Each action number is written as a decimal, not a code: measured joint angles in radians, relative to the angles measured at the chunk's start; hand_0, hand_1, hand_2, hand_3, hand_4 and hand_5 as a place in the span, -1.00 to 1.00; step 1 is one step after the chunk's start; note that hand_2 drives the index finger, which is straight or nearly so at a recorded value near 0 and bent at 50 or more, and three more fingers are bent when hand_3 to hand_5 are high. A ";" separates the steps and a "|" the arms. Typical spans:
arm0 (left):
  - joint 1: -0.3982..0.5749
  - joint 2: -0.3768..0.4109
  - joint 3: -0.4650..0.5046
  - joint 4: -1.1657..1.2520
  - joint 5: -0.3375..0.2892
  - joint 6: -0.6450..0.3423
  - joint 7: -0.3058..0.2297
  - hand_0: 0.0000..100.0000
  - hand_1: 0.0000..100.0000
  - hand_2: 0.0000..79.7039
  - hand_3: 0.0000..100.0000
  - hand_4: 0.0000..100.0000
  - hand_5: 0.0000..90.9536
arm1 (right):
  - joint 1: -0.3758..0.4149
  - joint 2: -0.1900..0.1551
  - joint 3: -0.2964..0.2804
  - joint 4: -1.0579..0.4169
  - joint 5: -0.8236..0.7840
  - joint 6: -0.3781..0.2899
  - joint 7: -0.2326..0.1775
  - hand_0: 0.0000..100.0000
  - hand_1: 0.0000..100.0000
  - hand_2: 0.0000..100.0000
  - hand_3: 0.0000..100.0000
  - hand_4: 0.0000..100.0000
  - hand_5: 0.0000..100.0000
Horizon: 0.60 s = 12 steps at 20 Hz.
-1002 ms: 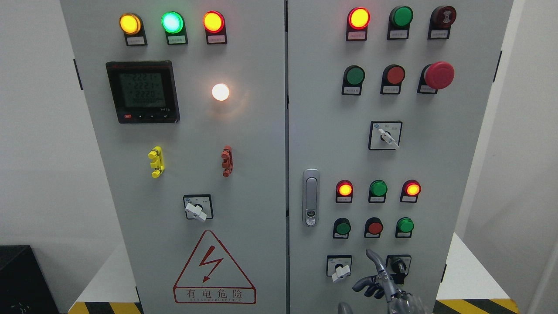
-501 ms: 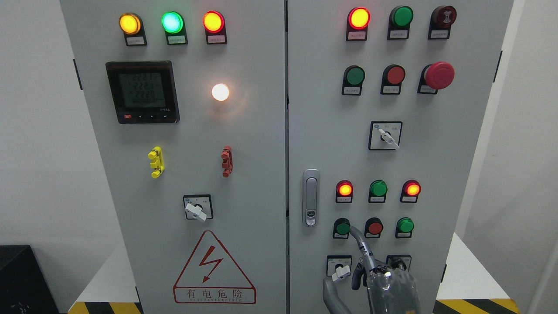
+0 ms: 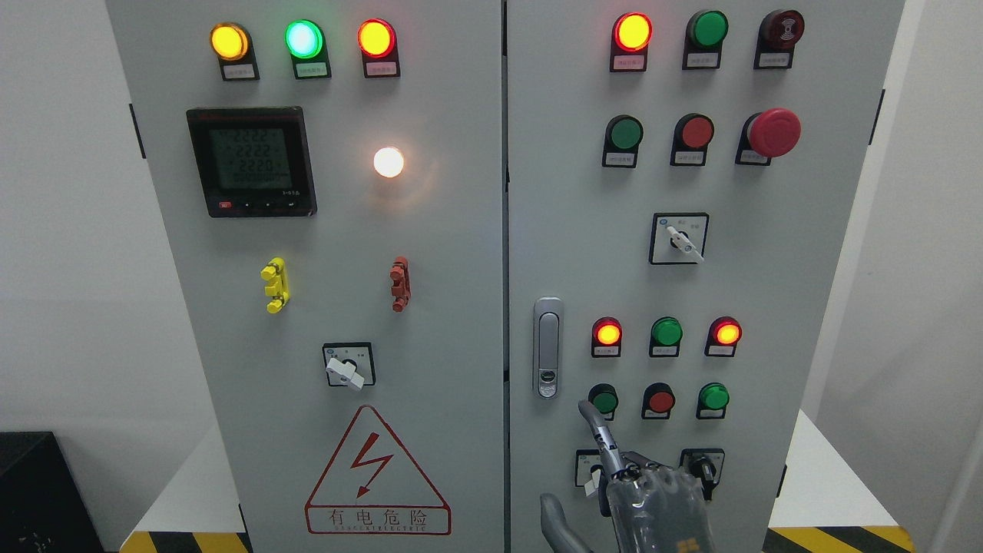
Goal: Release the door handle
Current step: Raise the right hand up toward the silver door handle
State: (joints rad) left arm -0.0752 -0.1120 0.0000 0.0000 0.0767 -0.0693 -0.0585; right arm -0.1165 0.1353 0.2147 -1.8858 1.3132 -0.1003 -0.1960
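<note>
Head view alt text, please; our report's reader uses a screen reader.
A robot's right hand rises at the bottom of a grey electrical cabinet, index finger extended below the closed door handle, not touching it. Indicator lamps glow across both doors.

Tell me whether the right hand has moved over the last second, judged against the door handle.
Yes. The right hand has risen and shifted left toward the door handle; its extended index finger now ends just below and right of the handle, not touching it.

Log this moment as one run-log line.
right hand: index finger extended, holding nothing | silver door handle: untouched, flush | grey cabinet door: closed
</note>
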 measured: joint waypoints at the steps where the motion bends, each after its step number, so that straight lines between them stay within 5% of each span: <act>1: 0.000 0.000 0.000 0.000 0.000 0.000 0.000 -1.00 -1.00 -0.94 -0.81 -0.98 -1.00 | -0.008 0.000 0.002 0.008 0.011 0.001 -0.001 -0.14 -0.38 -1.00 0.89 0.79 0.89; 12: 0.000 0.000 0.000 0.000 0.000 0.000 0.000 -1.00 -1.00 -0.94 -0.81 -0.97 -1.00 | -0.094 0.001 0.021 0.091 0.081 0.070 -0.009 -0.15 -0.35 -1.00 0.91 0.79 0.89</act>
State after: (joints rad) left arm -0.0752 -0.1120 0.0000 0.0000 0.0767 -0.0693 -0.0585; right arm -0.2104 0.1361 0.2357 -1.7950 1.3938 -0.0300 -0.2051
